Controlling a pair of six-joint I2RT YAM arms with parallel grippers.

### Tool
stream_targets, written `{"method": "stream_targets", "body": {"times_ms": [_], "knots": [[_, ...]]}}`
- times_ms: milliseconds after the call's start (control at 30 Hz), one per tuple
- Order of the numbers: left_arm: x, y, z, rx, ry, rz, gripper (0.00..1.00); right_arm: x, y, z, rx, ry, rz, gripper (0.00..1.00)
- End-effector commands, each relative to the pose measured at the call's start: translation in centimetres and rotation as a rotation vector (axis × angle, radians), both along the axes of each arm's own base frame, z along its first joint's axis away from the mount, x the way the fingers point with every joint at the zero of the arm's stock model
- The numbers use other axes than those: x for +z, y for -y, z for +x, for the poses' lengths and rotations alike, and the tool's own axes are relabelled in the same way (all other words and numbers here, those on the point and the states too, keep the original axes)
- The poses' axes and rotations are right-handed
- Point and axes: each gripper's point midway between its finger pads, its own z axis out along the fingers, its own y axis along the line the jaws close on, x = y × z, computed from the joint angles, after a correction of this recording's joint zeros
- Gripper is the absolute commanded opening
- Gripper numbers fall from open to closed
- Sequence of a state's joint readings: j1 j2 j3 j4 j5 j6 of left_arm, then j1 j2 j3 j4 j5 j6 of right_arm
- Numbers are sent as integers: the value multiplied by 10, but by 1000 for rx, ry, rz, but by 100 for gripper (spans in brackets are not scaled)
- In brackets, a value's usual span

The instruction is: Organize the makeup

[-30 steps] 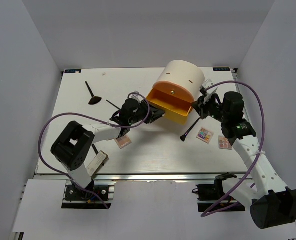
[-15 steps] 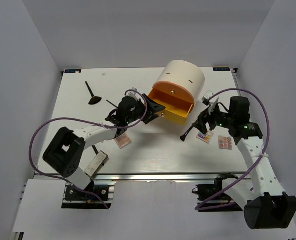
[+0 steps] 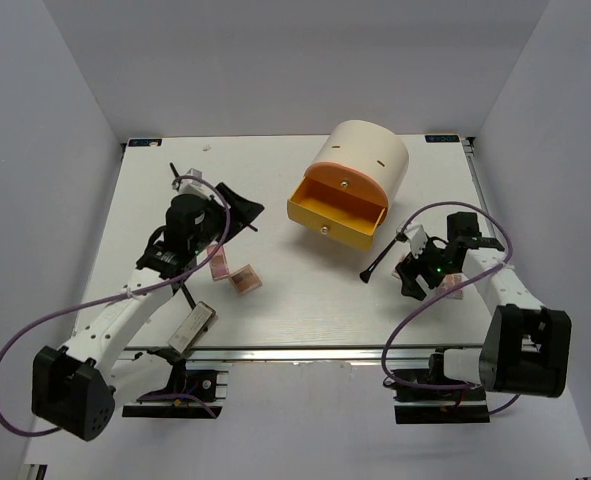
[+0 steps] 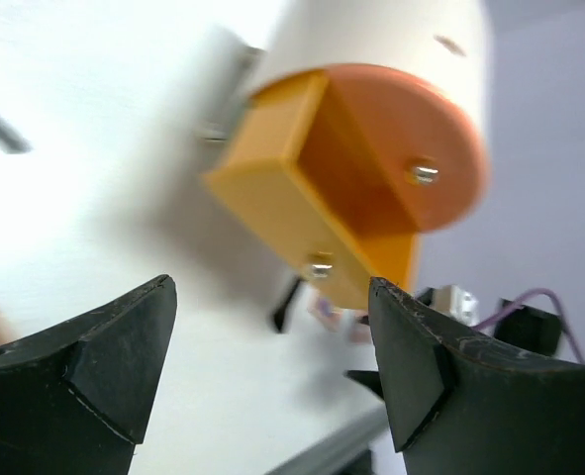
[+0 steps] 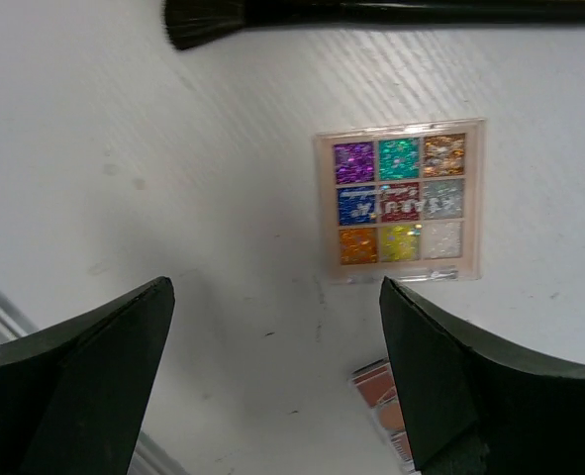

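Left jaws spread wide, gripping nothing, hanging left of the drawer unit (image 3: pixel 365 160), facing its pulled-out yellow drawer (image 4: pixel 272 168). Right jaws also wide apart and empty, above the bench (image 3: pixel 305 300) near-right of the unit, right over the multicoloured palette (image 5: pixel 399 203). Black brush (image 5: pixel 371 12) lies between that palette and the unit. Second palette (image 5: pixel 381 388) sits just beyond, away from the unit. Pink palette (image 3: pixel 243 282) and compact (image 3: pixel 192 327) lie near-left of the unit.

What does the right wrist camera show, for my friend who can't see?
A small palette of nine glittery colours lies on the white table, ahead of the open right claw. A black brush lies beyond it; a second palette peeks in below.
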State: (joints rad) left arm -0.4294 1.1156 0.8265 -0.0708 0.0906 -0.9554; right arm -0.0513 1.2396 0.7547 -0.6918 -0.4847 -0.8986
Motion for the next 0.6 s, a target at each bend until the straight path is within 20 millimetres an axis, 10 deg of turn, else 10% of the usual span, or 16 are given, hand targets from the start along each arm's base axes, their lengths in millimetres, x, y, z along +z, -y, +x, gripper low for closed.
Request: {"method": "stream_targets", "body": {"times_ms": [0,567], "knots": [[-31,-39,-15,51,-67,161,88,-2,10,35,-35,97,-78,89],[-69,-74,-44,87,-141,326,95,-54,28,87,-102,47,-185,89]]}}
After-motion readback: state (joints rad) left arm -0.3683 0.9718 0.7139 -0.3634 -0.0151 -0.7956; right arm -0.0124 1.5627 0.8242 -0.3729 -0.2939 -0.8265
